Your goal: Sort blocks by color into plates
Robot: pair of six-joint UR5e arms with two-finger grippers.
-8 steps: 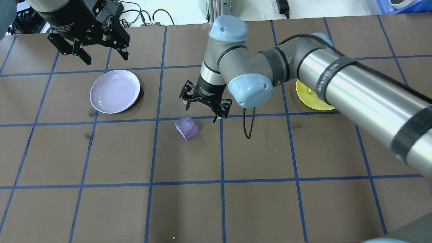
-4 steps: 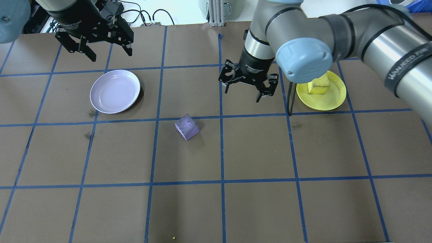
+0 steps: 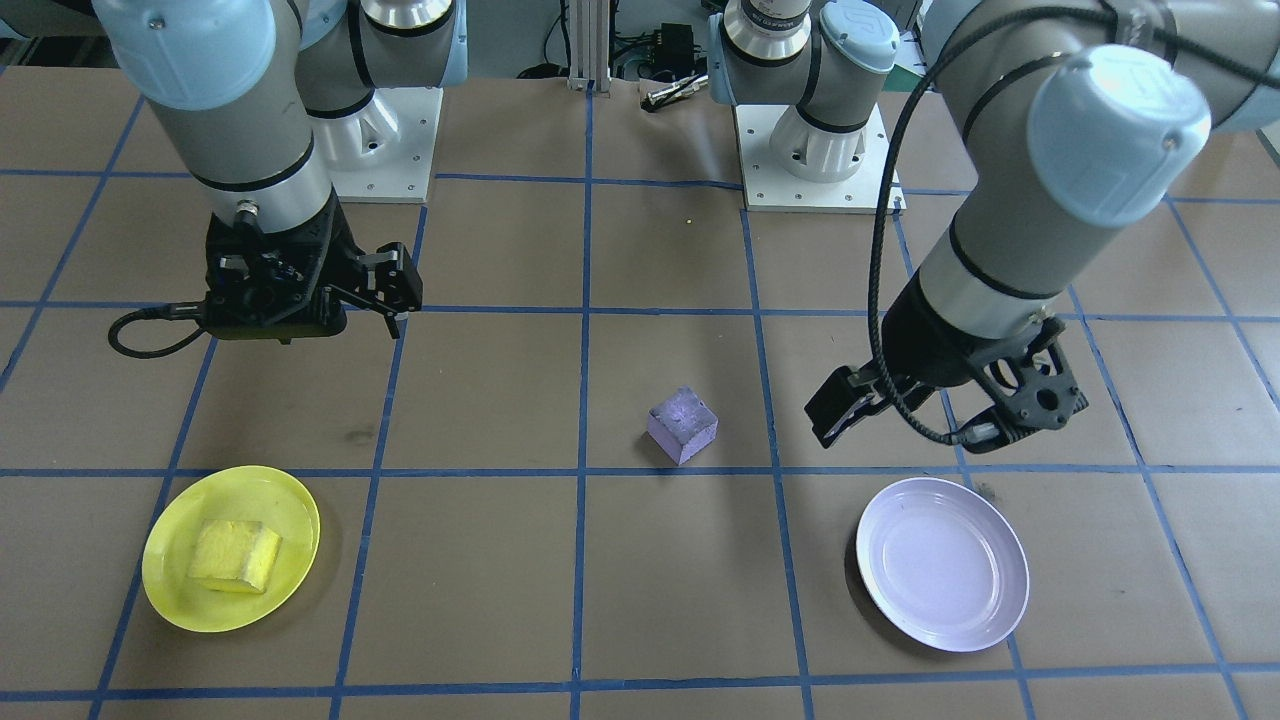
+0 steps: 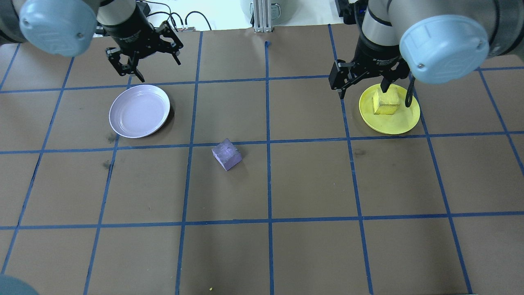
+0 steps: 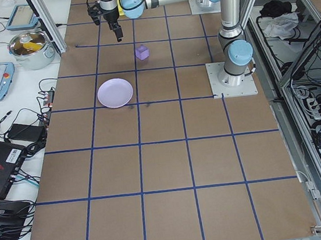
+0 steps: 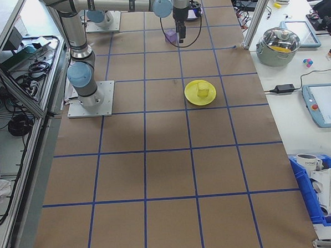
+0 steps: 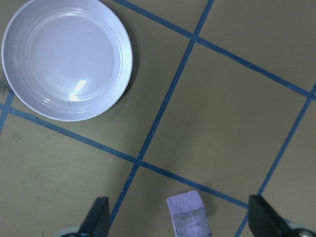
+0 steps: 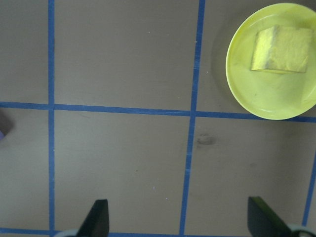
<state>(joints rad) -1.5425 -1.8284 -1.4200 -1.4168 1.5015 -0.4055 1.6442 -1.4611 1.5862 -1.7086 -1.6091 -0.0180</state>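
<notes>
The yellow block (image 4: 386,102) sits in the yellow plate (image 4: 403,123); the purple block (image 4: 226,154) lies on the table — well apart from the empty lavender plate (image 4: 139,110). Both the left gripper (image 4: 147,57) and right gripper (image 4: 362,82) hang spread wide, holding nothing.

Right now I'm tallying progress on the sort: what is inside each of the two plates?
The yellow plate holds the yellow block. The lavender plate holds nothing; the purple block sits on the table between them. Nothing covers either plate.
</notes>
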